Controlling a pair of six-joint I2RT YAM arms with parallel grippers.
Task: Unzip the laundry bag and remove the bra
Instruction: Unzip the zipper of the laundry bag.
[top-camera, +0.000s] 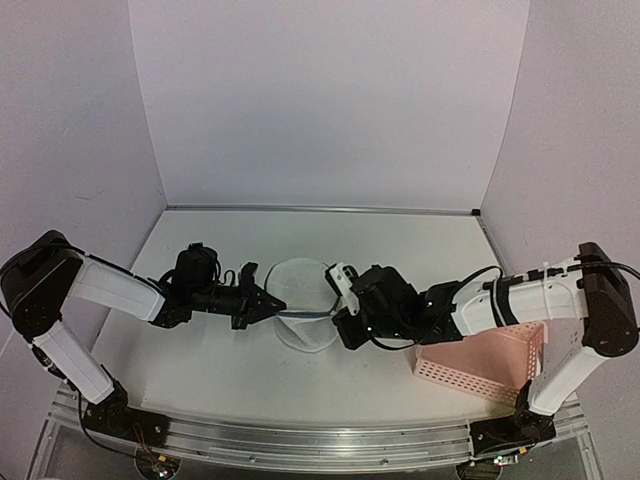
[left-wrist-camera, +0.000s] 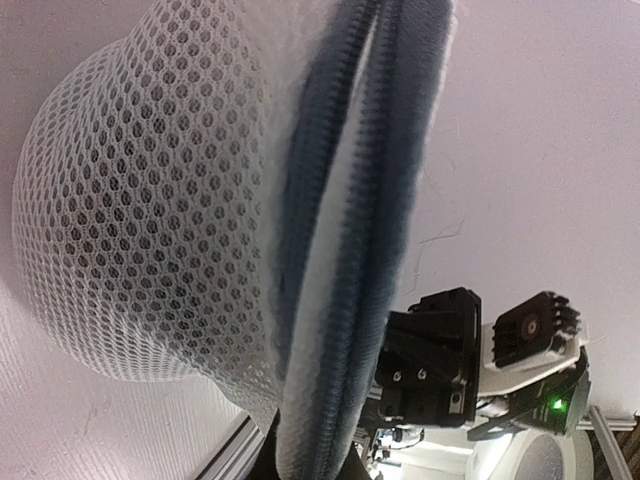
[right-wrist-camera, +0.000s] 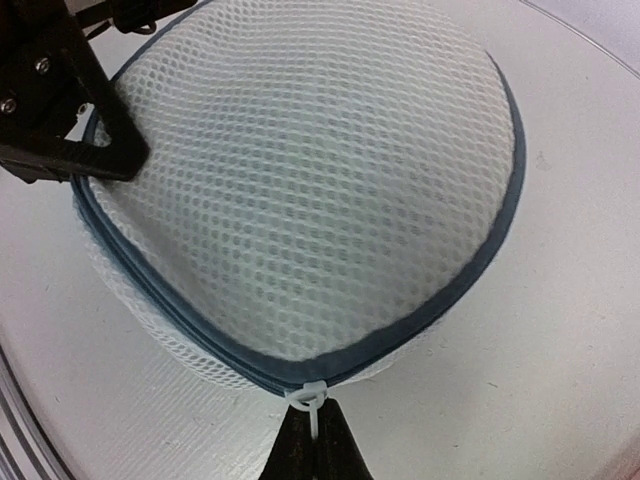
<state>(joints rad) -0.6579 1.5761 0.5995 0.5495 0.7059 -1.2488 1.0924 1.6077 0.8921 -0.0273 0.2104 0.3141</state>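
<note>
Two dark fingertips sit at the bottom edge of the right wrist view, cut off by the frame. The right gripper (right-wrist-camera: 318, 445) shows only these tips, pinched together on the white zipper pull (right-wrist-camera: 308, 397) at the near rim of the laundry bag (right-wrist-camera: 300, 190). Its contents cannot be made out through the mesh. Both arms reach low and inward from their bases over the table (top-camera: 200, 360), the right forearm passing above a pink basket (top-camera: 480, 365). The bag sits mid-table between the grippers, and the left gripper (top-camera: 266, 303) is clamped on its left rim.
</note>
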